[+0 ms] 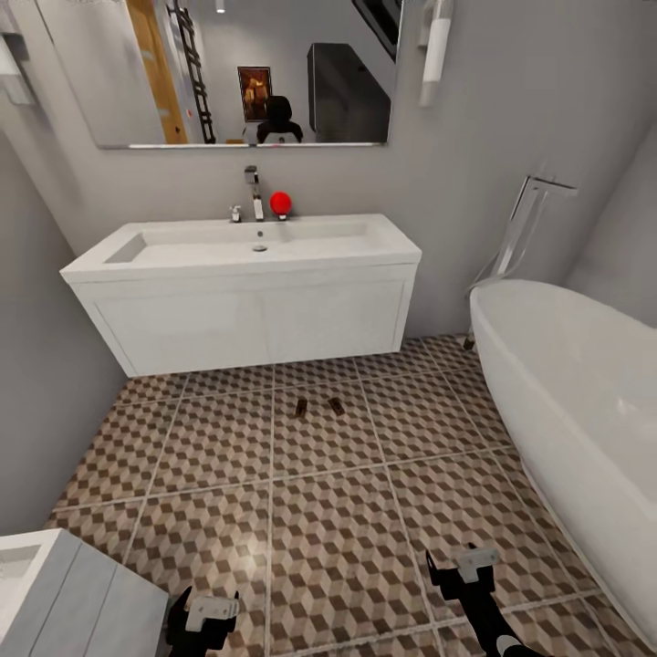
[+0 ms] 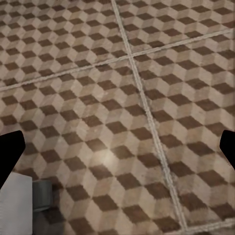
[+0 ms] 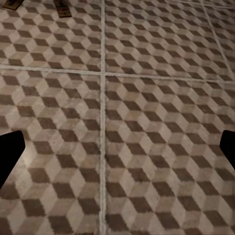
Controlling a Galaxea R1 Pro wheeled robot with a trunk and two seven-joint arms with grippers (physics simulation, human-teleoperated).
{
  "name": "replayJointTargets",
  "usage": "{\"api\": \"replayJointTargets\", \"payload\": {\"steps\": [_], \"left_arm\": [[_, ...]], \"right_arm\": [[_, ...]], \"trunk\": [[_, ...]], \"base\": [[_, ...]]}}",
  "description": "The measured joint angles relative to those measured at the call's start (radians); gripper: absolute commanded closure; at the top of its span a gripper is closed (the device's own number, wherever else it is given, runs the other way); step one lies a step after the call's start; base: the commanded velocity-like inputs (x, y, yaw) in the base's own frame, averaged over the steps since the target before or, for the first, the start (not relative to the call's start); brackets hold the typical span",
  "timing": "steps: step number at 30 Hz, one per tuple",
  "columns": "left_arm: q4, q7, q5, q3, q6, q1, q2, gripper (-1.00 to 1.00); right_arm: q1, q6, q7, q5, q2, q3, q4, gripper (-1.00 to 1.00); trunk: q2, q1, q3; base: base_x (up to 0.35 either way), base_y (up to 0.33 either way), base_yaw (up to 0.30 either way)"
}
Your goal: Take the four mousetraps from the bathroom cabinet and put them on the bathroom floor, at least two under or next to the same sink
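1. Two small flat brown mousetraps (image 1: 301, 408) (image 1: 337, 406) are seen lying side by side on the cube-patterned tiled bathroom floor (image 1: 338, 538), just before the boxy white wall-hung sink (image 1: 246, 274).
2. A smooth oval white bathtub (image 1: 575, 383) is seen at the right.
3. The left gripper (image 1: 203, 613) and right gripper (image 1: 464, 568) are held spread and empty above the tiles.
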Motion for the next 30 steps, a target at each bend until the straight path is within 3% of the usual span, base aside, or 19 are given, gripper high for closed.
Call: {"api": "replayJointTargets", "payload": {"steps": [30], "left_arm": [[0.002,0.0,0.001,0.0,0.004,0.005,-0.004,-1.0]], "right_arm": [[0.003,0.012,0.004,-0.007,0.006,0.002,0.002,-1.0]], "trunk": [[0.21,-0.115,0.094]], "base": [[0.0,0.0,0.0]]}}
